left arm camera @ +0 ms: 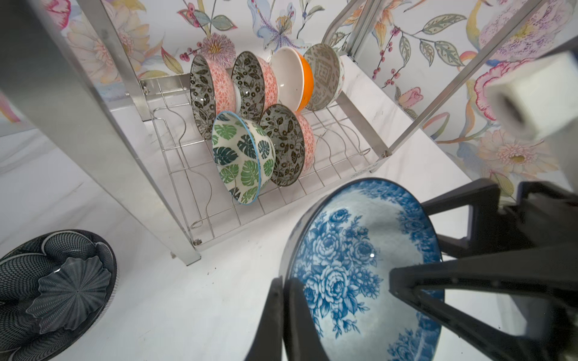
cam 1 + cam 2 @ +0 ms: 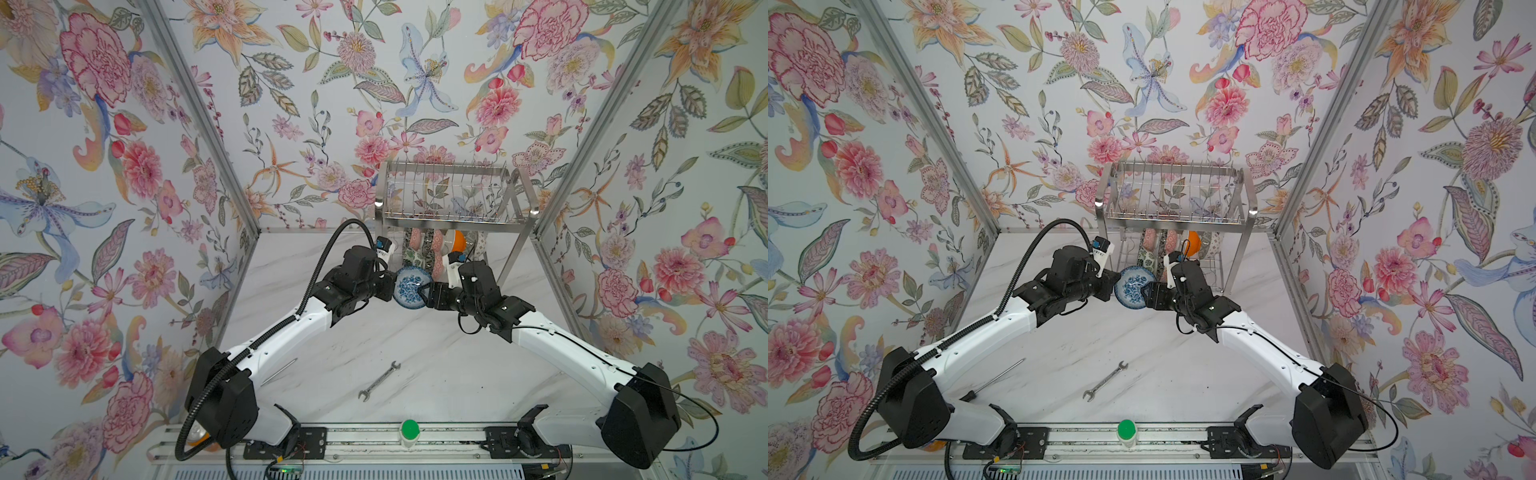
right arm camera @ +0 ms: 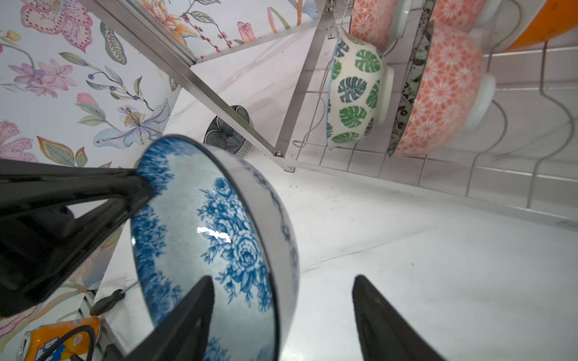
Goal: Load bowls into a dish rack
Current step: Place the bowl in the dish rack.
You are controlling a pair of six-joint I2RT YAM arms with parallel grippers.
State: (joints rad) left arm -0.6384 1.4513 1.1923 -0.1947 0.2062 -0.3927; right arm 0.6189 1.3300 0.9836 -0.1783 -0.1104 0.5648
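Observation:
A blue-and-white floral bowl (image 2: 411,286) (image 2: 1133,286) hangs on edge above the table, just in front of the dish rack (image 2: 446,195) (image 2: 1175,191). My left gripper (image 1: 283,281) is shut on its rim. My right gripper (image 3: 283,278) is open and straddles the opposite rim of the bowl (image 3: 212,234), one finger inside and one outside, with a gap to the outer wall. On the rack's lower grid (image 1: 175,175) several bowls stand on edge, with a green-leaf bowl (image 1: 244,156) nearest. A black-and-white bowl (image 1: 53,287) sits on the table left of the rack.
A wrench (image 2: 379,380) and a thin metal rod (image 2: 1000,376) lie on the marble table nearer the arm bases. A green-capped item (image 2: 410,430) stands on the front rail. An orange can (image 3: 59,340) lies by the left base. The rack's upright legs (image 1: 93,125) flank the lower tier.

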